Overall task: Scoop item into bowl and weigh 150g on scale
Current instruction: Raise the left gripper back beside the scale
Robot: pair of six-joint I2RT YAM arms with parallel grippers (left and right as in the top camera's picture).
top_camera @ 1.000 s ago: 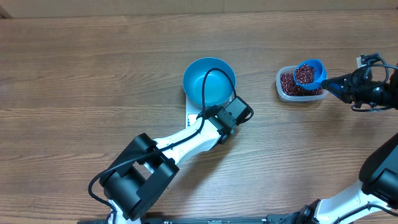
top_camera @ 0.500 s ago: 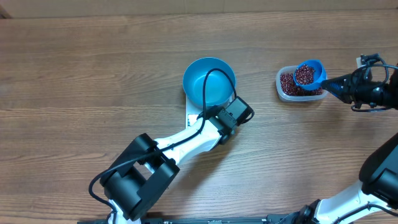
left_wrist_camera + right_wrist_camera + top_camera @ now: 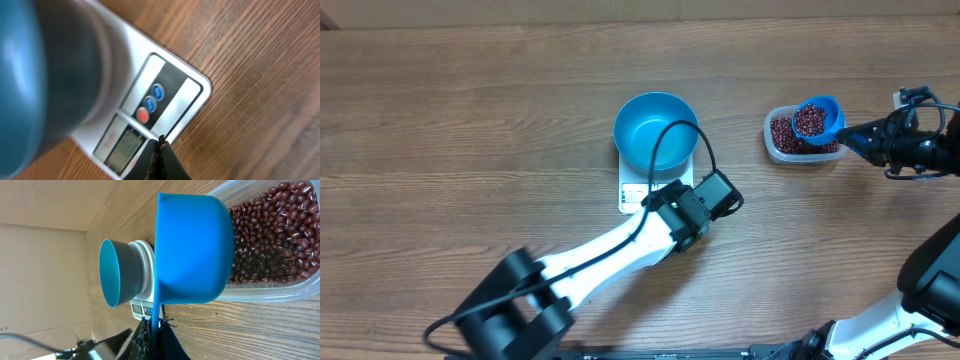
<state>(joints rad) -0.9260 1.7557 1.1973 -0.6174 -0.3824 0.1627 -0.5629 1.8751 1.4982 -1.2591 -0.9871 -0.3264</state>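
Blue bowl (image 3: 656, 130) set squarely on the white scale (image 3: 636, 192) near the middle of the table (image 3: 460, 110), overhanging the platform yet leaving the front strip of display and three buttons exposed; judged a placement for reading weight during filling. Inside of bowl smooth, glossy and bare, no bean in it yet. Display reading not legible. Left gripper (image 3: 160, 148) low at the scale's front edge beside the display, jaws closed on nothing, tips together; contact with the scale not determinable; judged positioned for a button press such as zeroing, or just clear of one. Right gripper (image 3: 152, 332) well apart at the table's right side, jaws clamped on the handle of the small blue scoop (image 3: 817, 118). Scoop held level, mouth up, above the clear tub (image 3: 790, 155), filled with beans (image 3: 809, 121); judged held over the tub for any spill to drop back into stock ahead of the carry to the bowl. Beans small, oval, dark red-brown, some with a pale mark, loose and dry-looking; bulk of them in the tub, one scoopful lifted, none on the scale. Weighing step judged not begun.
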